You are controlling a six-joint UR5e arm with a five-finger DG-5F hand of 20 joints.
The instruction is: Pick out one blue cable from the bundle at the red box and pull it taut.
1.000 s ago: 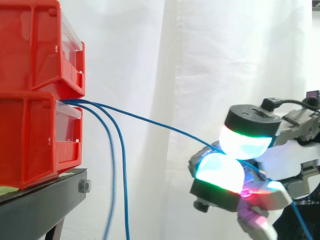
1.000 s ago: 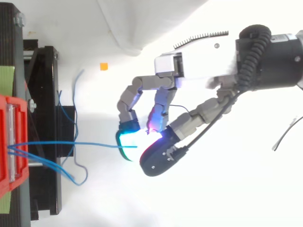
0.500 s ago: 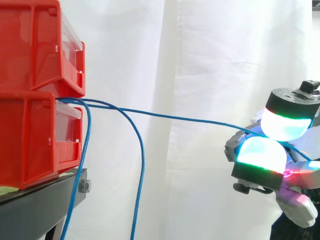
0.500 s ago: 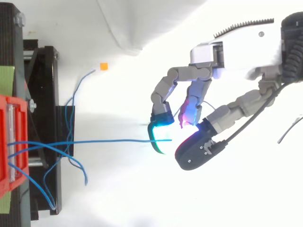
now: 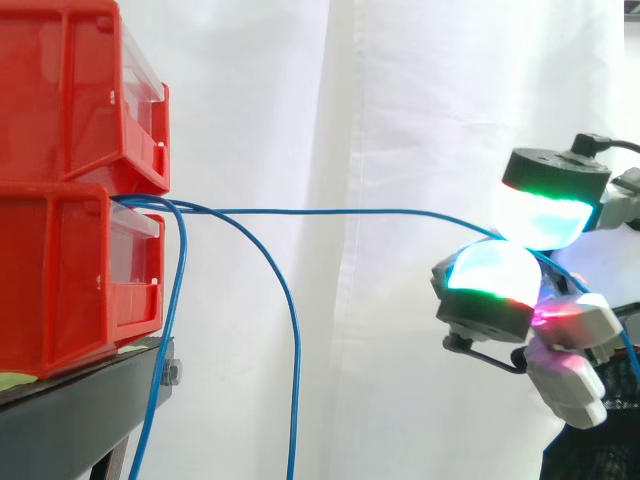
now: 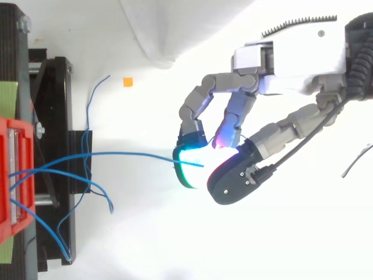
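SIDE VIEW
Bins: two red plastic bins (image 5: 60, 150) stacked at the left on a black metal stand (image 5: 90, 400), with a white curtain (image 5: 400, 100) behind.
Held cable: one thin blue cable (image 5: 350, 212) leaves the gap between the bins' clear fronts. It runs nearly level to the right, with no sag, up to the hand.
Hand: the hand (image 5: 488, 290) is at the right, well apart from the bins. Two glowing fingertip pads (image 5: 540, 215), cyan-white with green rims, meet one above the other.
Grip: the pads pinch the thin blue cable between them, so the hand is closed on it.
Slack cables: two other blue cables (image 5: 290, 350) come out of the same gap, arch over and hang down past the bottom edge. One hangs close to the bins, the other farther out.

TOP VIEW
Hand: it comes in from the right edge, white-and-grey palm (image 6: 291, 55) at the top, fingers curled leftward and the thumb closing from below.
Held cable: it runs from the red plastic bins at the left edge, across the black metal stand, to the cyan pad. It bows slightly, and it passes between the pads and on beyond them.
Slack cables: they loop in a tangle over and beside the stand.
Other: a small orange square (image 6: 127, 82) lies on the white floor near one loose blue end.
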